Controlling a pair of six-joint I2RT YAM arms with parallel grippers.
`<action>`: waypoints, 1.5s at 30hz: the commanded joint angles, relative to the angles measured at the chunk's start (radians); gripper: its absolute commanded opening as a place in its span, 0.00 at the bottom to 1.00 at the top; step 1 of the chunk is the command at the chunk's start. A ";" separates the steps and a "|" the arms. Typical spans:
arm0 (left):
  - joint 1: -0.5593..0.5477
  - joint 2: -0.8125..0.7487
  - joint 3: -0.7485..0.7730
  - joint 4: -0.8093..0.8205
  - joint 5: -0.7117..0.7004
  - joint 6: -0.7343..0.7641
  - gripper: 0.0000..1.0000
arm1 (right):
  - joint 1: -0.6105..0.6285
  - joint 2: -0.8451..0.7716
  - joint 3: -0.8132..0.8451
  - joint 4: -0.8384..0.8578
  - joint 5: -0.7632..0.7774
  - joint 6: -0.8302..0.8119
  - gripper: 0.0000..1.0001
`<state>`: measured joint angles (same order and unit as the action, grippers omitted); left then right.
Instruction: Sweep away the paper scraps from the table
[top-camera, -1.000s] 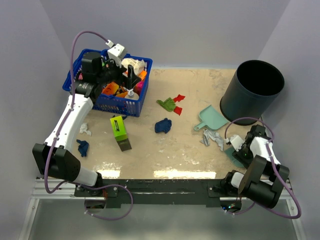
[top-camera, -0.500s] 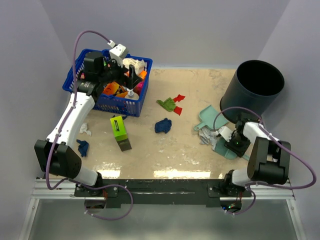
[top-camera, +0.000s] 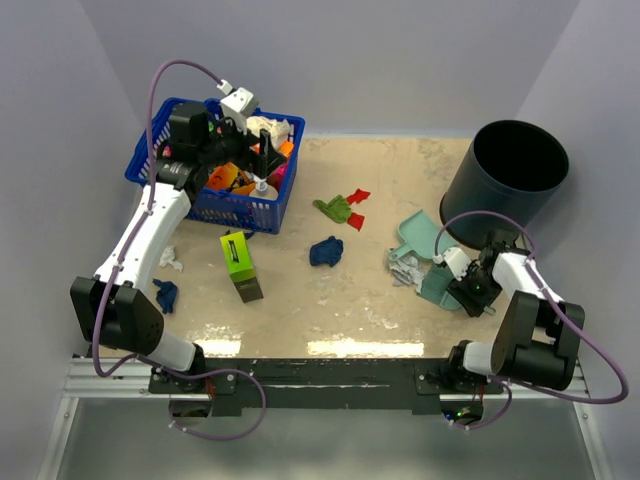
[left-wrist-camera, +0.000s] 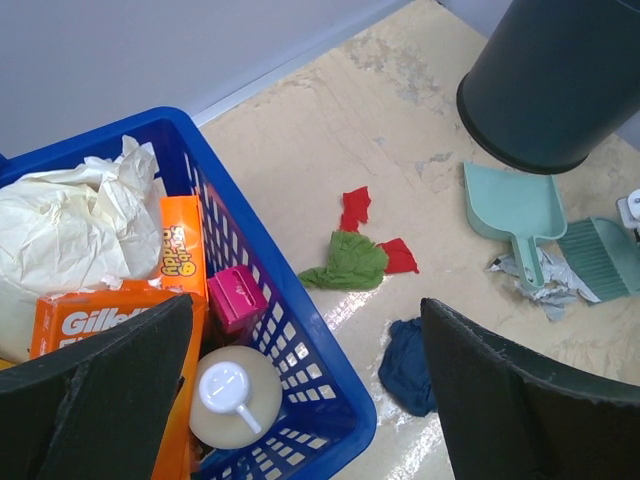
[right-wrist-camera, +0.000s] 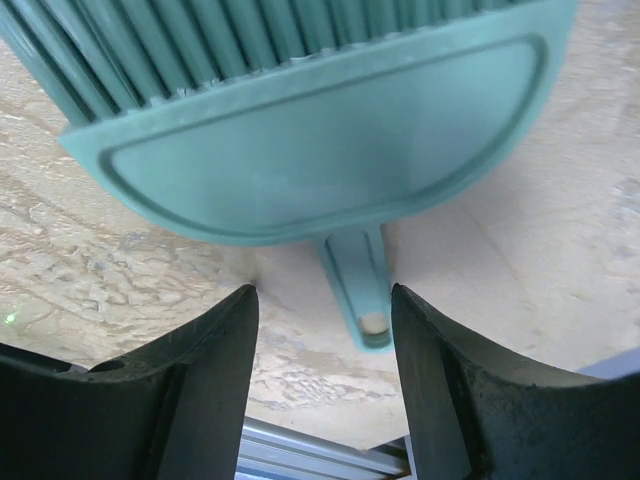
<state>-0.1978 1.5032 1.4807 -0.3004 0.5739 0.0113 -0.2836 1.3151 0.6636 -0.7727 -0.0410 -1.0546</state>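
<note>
On the table (top-camera: 390, 170), paper scraps lie scattered: a dark blue wad (top-camera: 326, 250) (left-wrist-camera: 408, 362), an olive green one (top-camera: 335, 208) (left-wrist-camera: 347, 262), red bits (top-camera: 357, 197) (left-wrist-camera: 354, 207), a whitish-grey wad (top-camera: 405, 268) (left-wrist-camera: 535, 288), and a blue scrap (top-camera: 165, 295) and a white scrap (top-camera: 170, 258) at far left. The teal brush (top-camera: 437, 285) (right-wrist-camera: 300, 120) lies flat beside the grey wad. My right gripper (top-camera: 470, 288) (right-wrist-camera: 322, 300) is open, its fingers straddling the brush's handle (right-wrist-camera: 362, 290), which lies close to the right finger. My left gripper (top-camera: 255, 165) (left-wrist-camera: 308, 310) hangs wide open over the basket's corner, holding nothing.
A blue basket (top-camera: 255, 218) (left-wrist-camera: 330, 380) full of boxes and a bottle stands at back left. The teal dustpan (top-camera: 418, 235) (left-wrist-camera: 512, 205) lies by the black bin (top-camera: 505, 185) (left-wrist-camera: 560, 80). A green-and-black box (top-camera: 240, 265) lies left of centre. The table's front edge (top-camera: 320, 350) is near.
My right arm shifted a little, staying by the brush. The brush slid left and the grey wad shifted left with it. The left arm barely moved.
</note>
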 joint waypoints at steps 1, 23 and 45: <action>-0.003 0.000 0.032 0.053 0.029 -0.033 1.00 | -0.003 0.033 -0.006 0.029 -0.023 -0.027 0.58; -0.031 -0.021 0.024 0.033 0.020 0.065 1.00 | -0.002 0.180 0.057 0.055 0.033 -0.015 0.27; -0.187 -0.171 -0.137 -0.107 0.290 0.710 1.00 | 0.150 -0.211 0.487 -0.623 -0.281 0.054 0.00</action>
<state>-0.2882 1.4265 1.3666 -0.3180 0.7681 0.3580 -0.1936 1.0809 1.0569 -1.2579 -0.2214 -1.0550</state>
